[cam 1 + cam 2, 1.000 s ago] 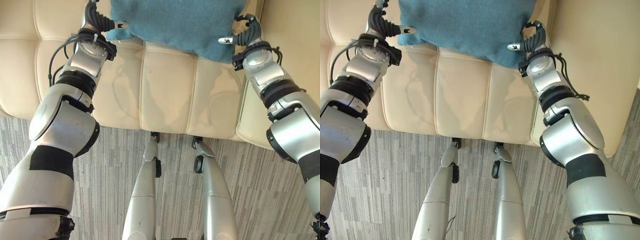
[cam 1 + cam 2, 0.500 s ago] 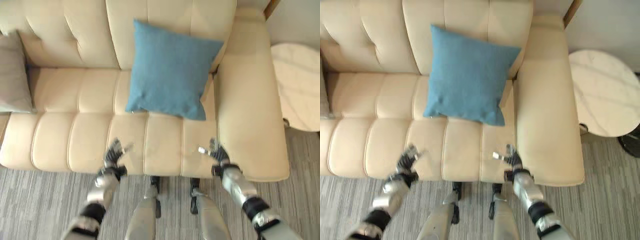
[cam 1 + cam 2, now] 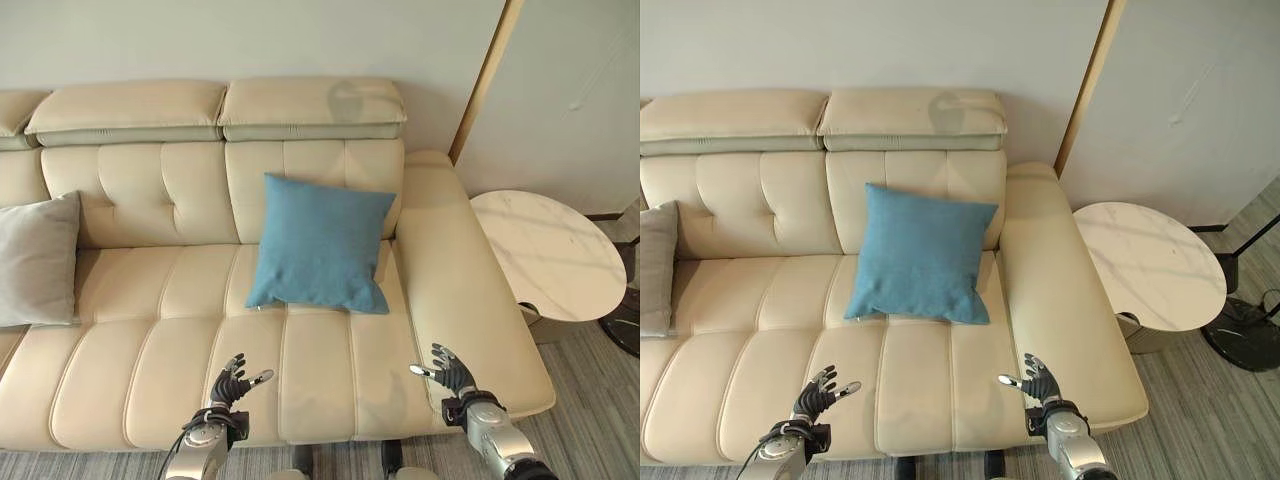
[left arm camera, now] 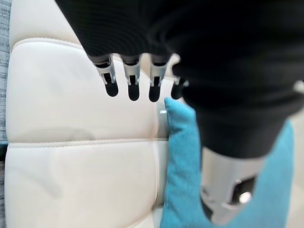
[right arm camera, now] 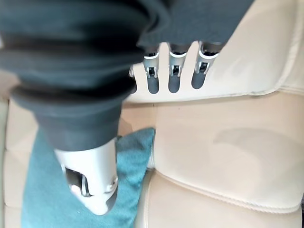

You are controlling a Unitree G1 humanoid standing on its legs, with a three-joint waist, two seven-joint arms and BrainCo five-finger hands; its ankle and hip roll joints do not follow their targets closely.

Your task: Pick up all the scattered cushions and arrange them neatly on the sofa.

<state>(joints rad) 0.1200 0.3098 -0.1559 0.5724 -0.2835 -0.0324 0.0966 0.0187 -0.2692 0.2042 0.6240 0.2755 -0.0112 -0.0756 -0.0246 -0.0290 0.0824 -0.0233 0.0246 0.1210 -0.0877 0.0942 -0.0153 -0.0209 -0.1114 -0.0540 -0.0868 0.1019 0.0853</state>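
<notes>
Behind everything is a plain pale wall (image 3: 250, 40), and a long cream sofa (image 3: 160, 330) stands in front of it on a grey striped floor (image 3: 1210, 420). One blue cushion (image 3: 320, 243) stands on the seat, leaning back against the sofa's backrest, near the armrest on the robot's right. One grey cushion (image 3: 38, 258) leans on the backrest too, far over on the robot's left, well apart from the blue one. Beside the sofa on the right is a round white table (image 3: 548, 255). Both of the robot's hands are low down, over the front edge of the seat, and well apart from the blue cushion. The left hand (image 3: 229, 381) has its fingers (image 4: 133, 80) spread out loose and holds nothing. The right hand (image 3: 449, 370) is the same, with its fingers (image 5: 174, 71) relaxed and nothing in them. From the wrist views the blue cushion shows past each thumb, with cream seat next to it. Neither hand touches a cushion.
</notes>
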